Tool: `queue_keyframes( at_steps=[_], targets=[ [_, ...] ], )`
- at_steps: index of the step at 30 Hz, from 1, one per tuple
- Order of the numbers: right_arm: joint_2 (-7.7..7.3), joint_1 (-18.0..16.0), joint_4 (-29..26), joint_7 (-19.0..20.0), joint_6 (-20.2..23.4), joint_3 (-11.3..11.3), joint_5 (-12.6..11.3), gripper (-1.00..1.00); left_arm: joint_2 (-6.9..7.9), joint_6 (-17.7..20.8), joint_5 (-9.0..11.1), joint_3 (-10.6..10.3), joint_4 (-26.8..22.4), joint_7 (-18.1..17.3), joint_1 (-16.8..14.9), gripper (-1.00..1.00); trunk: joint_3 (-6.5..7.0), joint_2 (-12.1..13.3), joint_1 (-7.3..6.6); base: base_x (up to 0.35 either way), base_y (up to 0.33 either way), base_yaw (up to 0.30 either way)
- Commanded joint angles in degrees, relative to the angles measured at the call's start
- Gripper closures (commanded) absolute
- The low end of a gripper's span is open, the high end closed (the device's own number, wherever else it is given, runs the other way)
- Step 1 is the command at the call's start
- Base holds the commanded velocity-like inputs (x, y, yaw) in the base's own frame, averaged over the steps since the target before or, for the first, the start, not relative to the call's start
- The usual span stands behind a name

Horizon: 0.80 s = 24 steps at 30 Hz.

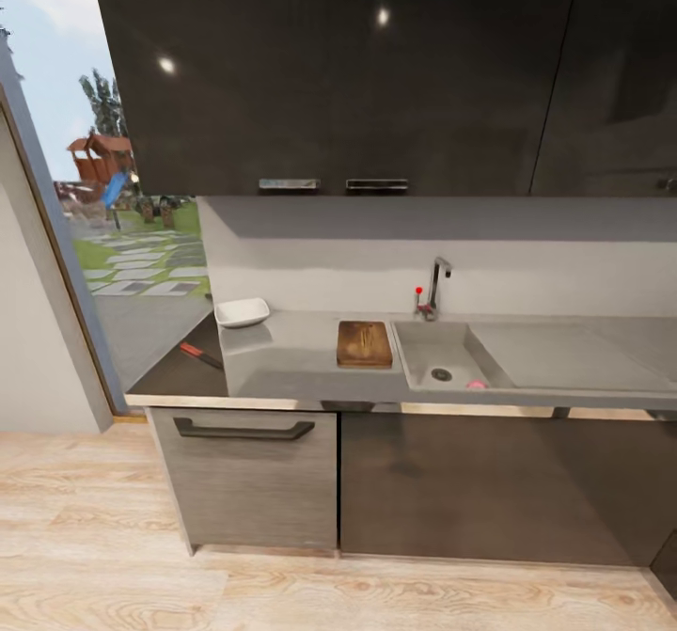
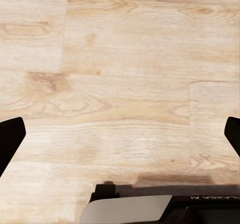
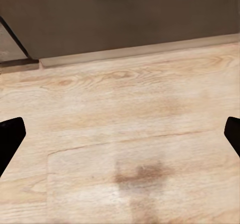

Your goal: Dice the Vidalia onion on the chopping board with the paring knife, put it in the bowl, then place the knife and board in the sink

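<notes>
Countertop [image 1: 301, 354]: long grey reflective steel-look worktop with a thin pale front edge, set over dark cabinets [image 1: 470, 481] and one lighter drawer front with a dark bar handle [image 1: 243, 430].

Sink [image 1: 428, 344]: rectangular grey basin sunk into the right part of the worktop, round drain [image 1: 441, 375] near its front, draining surface extending to the right. Chrome angular tap [image 1: 436, 283] with a red dot stands at the far rim.

Vidalia onion [image 1: 477, 385]: small pinkish round bulb, lying in the basin at its near edge, just right of the drain.

Chopping board [image 1: 364, 343]: dark brown rectangular wooden board with rounded corners, flat on the worktop just left of the basin.

Bowl [image 1: 242, 311]: shallow white squarish dish with flared sides, on the worktop at far left, well apart from the board.

Paring knife [image 1: 200, 355]: slim, red-orange handle and dark blade, lying on the worktop's dark left end, nearer than the bowl.

Wall cupboards [image 1: 329, 67]: glossy dark doors above, two metal pulls along their lower edge.

Window [image 1: 103, 198]: at left, garden and a playhouse beyond.

Left gripper [image 2: 120, 134]: fingers spread wide apart at the frame's edges, nothing between them, pale wood-plank floor [image 2: 125, 83] beneath.

Right gripper [image 3: 120, 134]: fingers likewise spread apart, holding nothing, over the same plank flooring beside a dark cabinet base [image 3: 125, 13].
</notes>
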Motion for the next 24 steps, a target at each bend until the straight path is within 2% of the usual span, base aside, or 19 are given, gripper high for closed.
queue_keyframes(
  at_steps=[1,24],
  targets=[
    [0.04,0.0,0.0,0.1,-0.1,-0.1,-0.1,-1.00,0.02,-0.1,0.2,-0.2,0.0,0.0,0.0,-1.00,0.13,0.4,-0.22,0.000,0.000,0.000],
    [0.04,0.0,-0.1,0.1,-0.1,-0.1,-0.2,-1.00,0.02,-0.1,0.2,-0.2,-0.1,0.0,0.0,-1.00,4.26,9.6,-5.27,0.000,0.000,0.000]
  ],
)
